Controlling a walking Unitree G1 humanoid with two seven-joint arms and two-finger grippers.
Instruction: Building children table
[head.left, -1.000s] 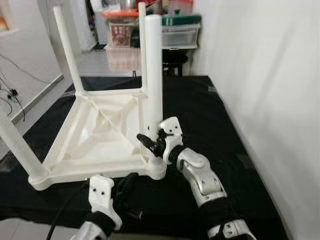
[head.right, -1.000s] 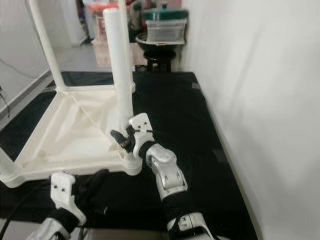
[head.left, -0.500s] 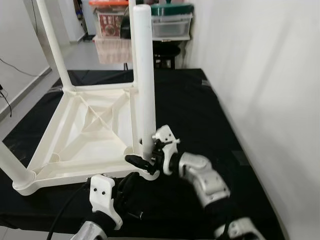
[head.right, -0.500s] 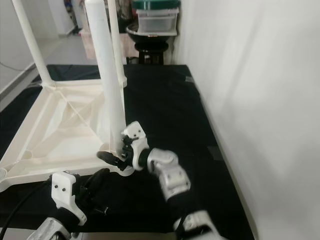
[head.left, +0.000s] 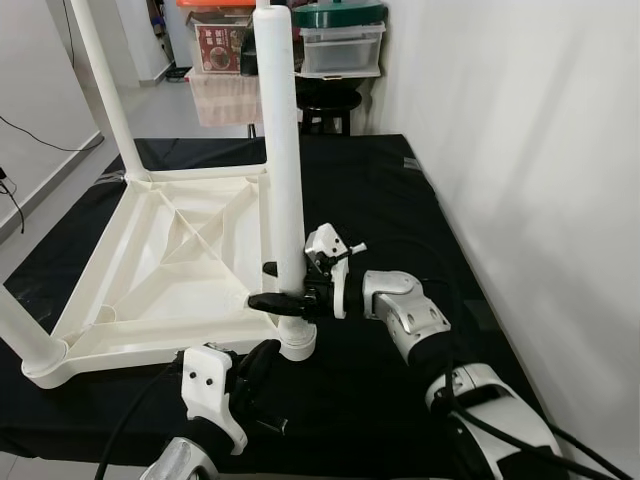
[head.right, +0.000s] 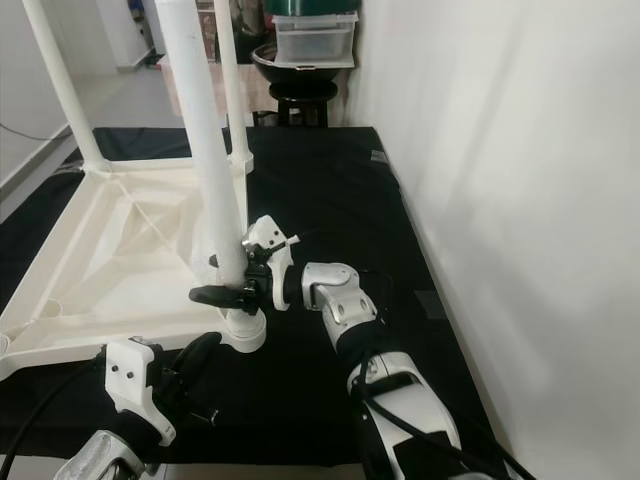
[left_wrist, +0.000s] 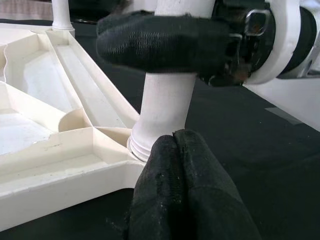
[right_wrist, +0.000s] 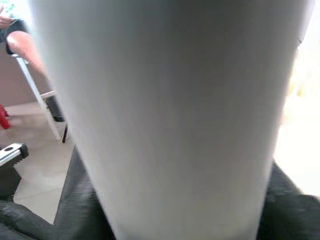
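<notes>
A white plastic children's table (head.left: 170, 250) lies upside down on a black cloth, legs pointing up. The near right leg (head.left: 280, 150) stands in its corner socket (head.left: 297, 342). My right gripper (head.left: 266, 286) reaches in from the right, level with the table, and is shut on this leg just above the socket, one black finger (left_wrist: 160, 40) on each side. The right wrist view has the leg (right_wrist: 165, 110) close up. My left gripper (head.left: 262, 360) is held above the cloth at the near edge, its fingers (left_wrist: 175, 150) pressed shut and pointing at the socket's base without holding anything.
The black cloth (head.left: 390, 200) covers the work surface; its near edge runs just behind my left arm. A white wall (head.left: 540, 150) stands close on the right. Other legs rise at the far left (head.left: 100, 90) and near left (head.left: 20, 330). A stool and storage boxes (head.left: 340, 50) stand behind.
The head camera has shifted. My right gripper has swung from the right side of the leg's foot to lie level across the leg, fingers around it. The left gripper stays put.
</notes>
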